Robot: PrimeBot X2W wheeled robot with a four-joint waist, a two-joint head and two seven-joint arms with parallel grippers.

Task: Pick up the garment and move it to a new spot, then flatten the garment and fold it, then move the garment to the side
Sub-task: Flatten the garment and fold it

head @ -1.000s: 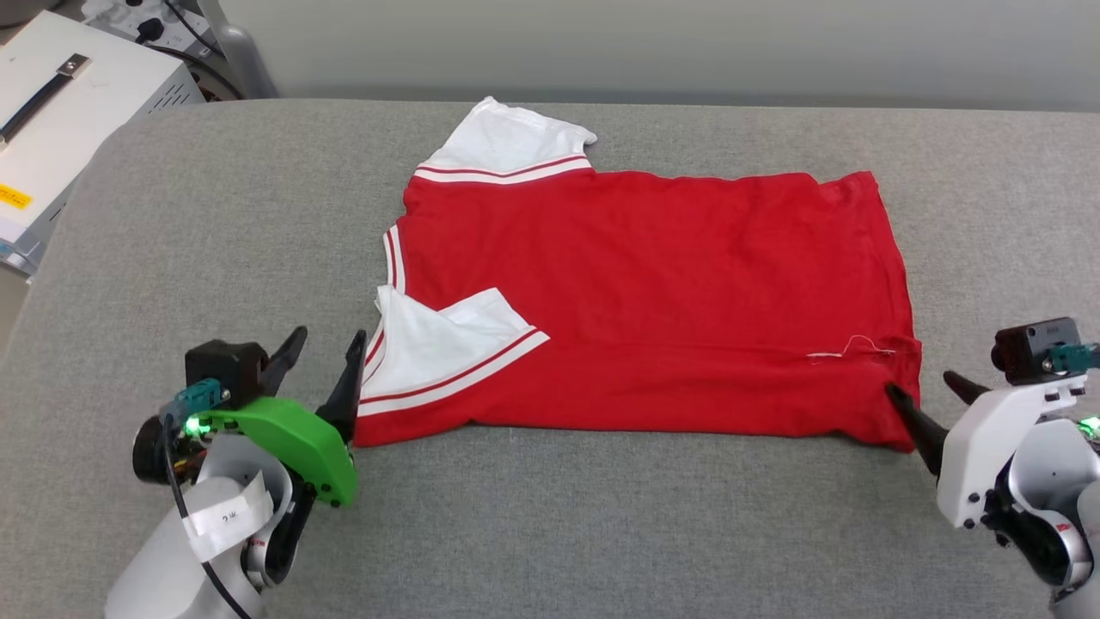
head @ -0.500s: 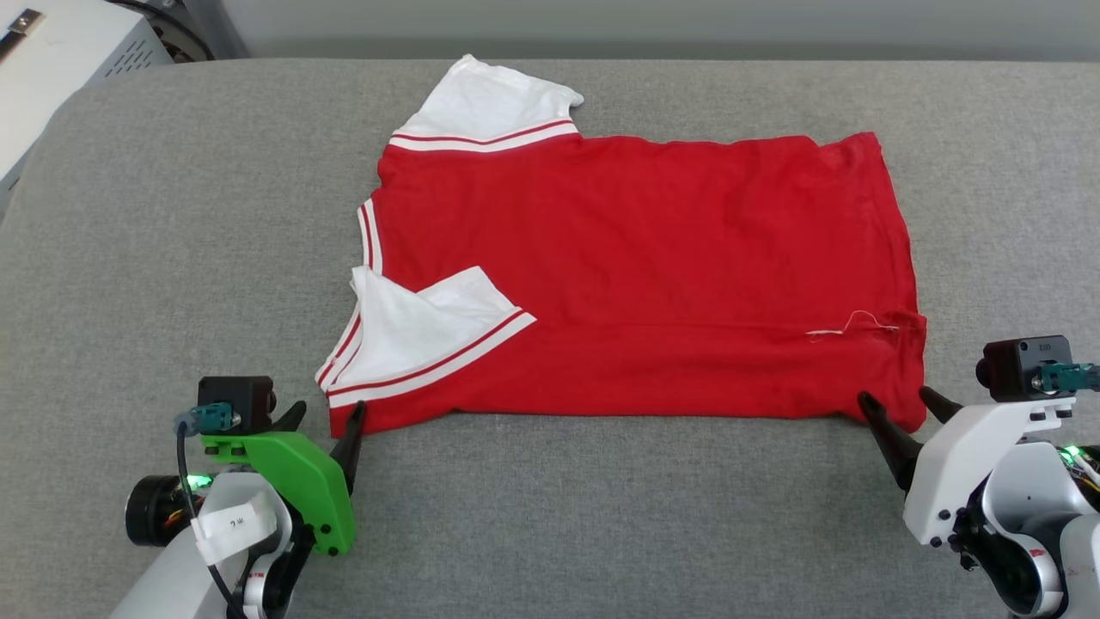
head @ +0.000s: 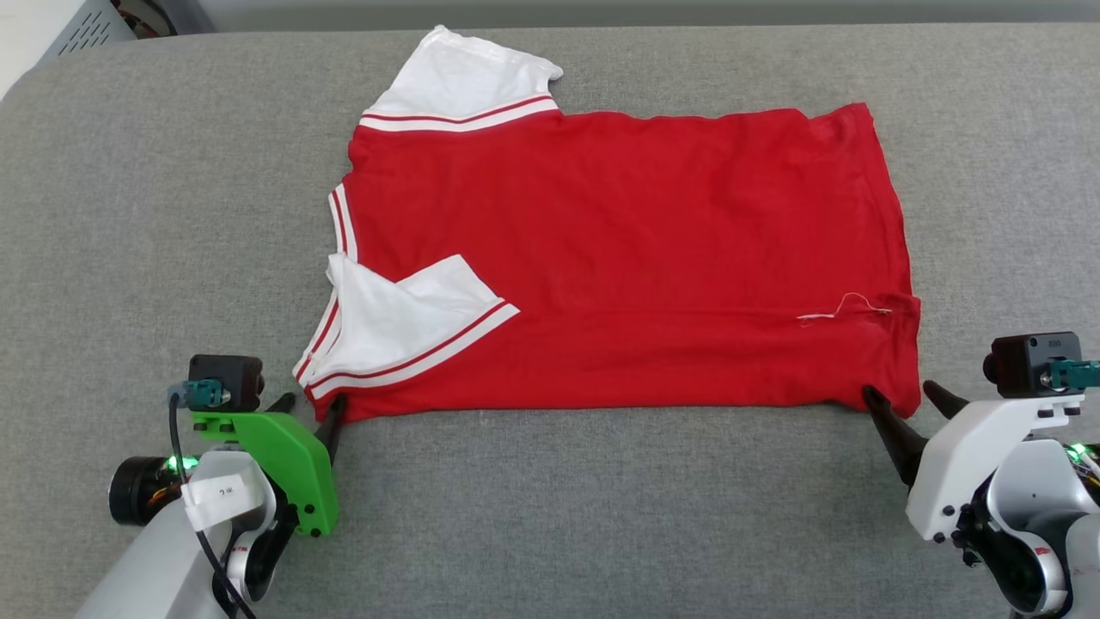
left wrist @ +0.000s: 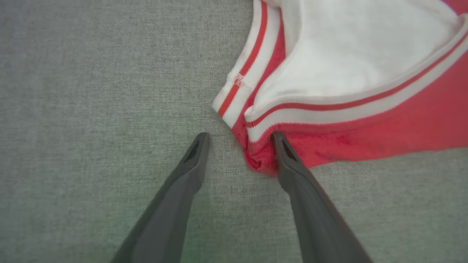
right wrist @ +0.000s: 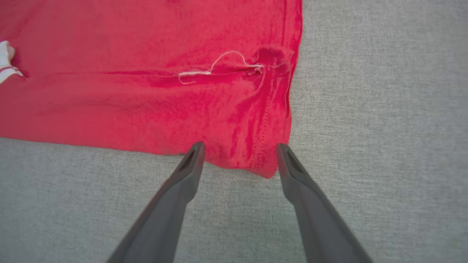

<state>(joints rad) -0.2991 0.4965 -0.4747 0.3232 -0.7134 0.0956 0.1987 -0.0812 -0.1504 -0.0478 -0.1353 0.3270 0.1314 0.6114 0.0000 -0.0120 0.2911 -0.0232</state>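
The garment [head: 619, 258], a red T-shirt with white sleeves and red-white striped trim, lies spread plain side up on the grey padded table [head: 550, 516]. One sleeve [head: 395, 322] is folded over the red body; the other [head: 464, 82] sticks out at the far side. My left gripper [head: 311, 402] is open at the near left corner. In the left wrist view that corner [left wrist: 257, 160] sits between the fingers of the left gripper [left wrist: 239, 137], one tip on the cloth. My right gripper [head: 900, 394] is open, straddling the near right hem corner [right wrist: 252, 153] in the right wrist view [right wrist: 239, 146].
A loose white thread [head: 846, 308] lies on the cloth near the right hem. A white cabinet's corner [head: 73, 26] shows beyond the table's far left. Bare grey table surrounds the garment on all sides.
The camera has tilted, shifting the whole picture up. Against the garment, my left gripper has come down at the near corner and narrowed slightly. The right gripper stays at the hem corner.
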